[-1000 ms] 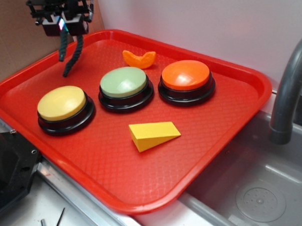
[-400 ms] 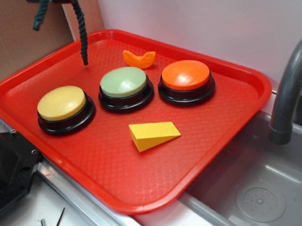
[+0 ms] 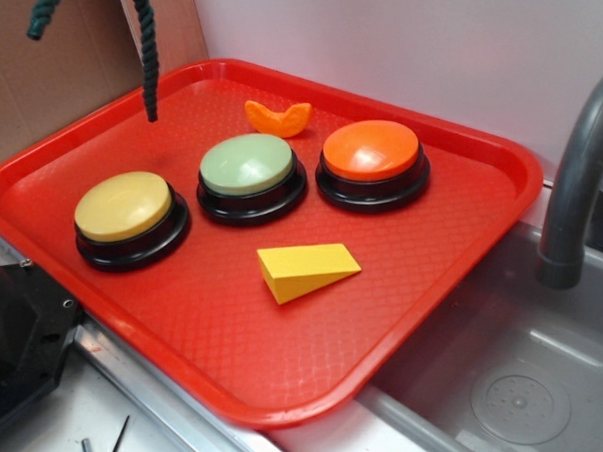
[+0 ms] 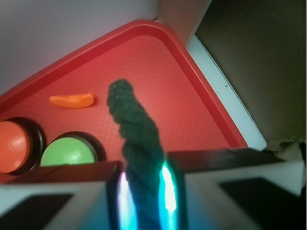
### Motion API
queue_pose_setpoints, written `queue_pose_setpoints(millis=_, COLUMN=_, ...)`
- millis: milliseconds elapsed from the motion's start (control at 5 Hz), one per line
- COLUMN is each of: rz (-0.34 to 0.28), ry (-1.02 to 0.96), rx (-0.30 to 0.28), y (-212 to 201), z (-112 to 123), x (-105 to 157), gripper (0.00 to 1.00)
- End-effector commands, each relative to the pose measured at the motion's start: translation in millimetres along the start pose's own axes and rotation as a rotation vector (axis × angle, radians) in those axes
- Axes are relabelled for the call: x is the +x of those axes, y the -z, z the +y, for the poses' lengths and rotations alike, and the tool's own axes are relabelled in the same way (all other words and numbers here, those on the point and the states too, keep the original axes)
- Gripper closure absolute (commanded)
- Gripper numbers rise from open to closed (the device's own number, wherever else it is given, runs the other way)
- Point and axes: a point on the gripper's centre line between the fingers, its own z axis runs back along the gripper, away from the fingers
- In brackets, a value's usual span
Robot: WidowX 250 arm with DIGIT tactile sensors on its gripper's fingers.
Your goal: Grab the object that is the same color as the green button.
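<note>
One rope: dark green, thin, knobbly braided rope-like strip [image 3: 144,44], floppy, hanging in the air above the far left corner of the tray; a long end dangles straight down without touching the tray, and a shorter end [image 3: 43,10] droops at the upper left edge of the exterior view.
Rope up close: in the wrist view the twisted strands [image 4: 136,143] rise from between the two fingers, with the tray far below.
Green button: round pale sage-green dome button on a black circular base [image 3: 249,169], middle of the row, well apart from the rope.
Neighbours: yellow-domed button [image 3: 125,210] to its left, orange-domed button [image 3: 371,154] to its right, orange curved piece [image 3: 277,116] behind, yellow wedge [image 3: 306,269] in front.
Surface: red textured plastic tray [image 3: 430,252] with a raised rim.
Room: grey sink basin [image 3: 504,395] and a dark grey faucet [image 3: 579,168] to the right, brown cardboard [image 3: 47,95] at the left, pale wall behind.
Pincer: gripper [image 4: 142,191] is out of frame in the exterior view; the wrist view shows its fingers [image 4: 225,184] closed tight against the rope on both sides, gripping it partway along.
</note>
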Motion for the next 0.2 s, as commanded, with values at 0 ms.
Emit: queue_pose_setpoints(millis=0, rz=-0.082, ry=0.018, rx=-0.01, y=-27.7, z=6.5, x=8.5, gripper=1.0)
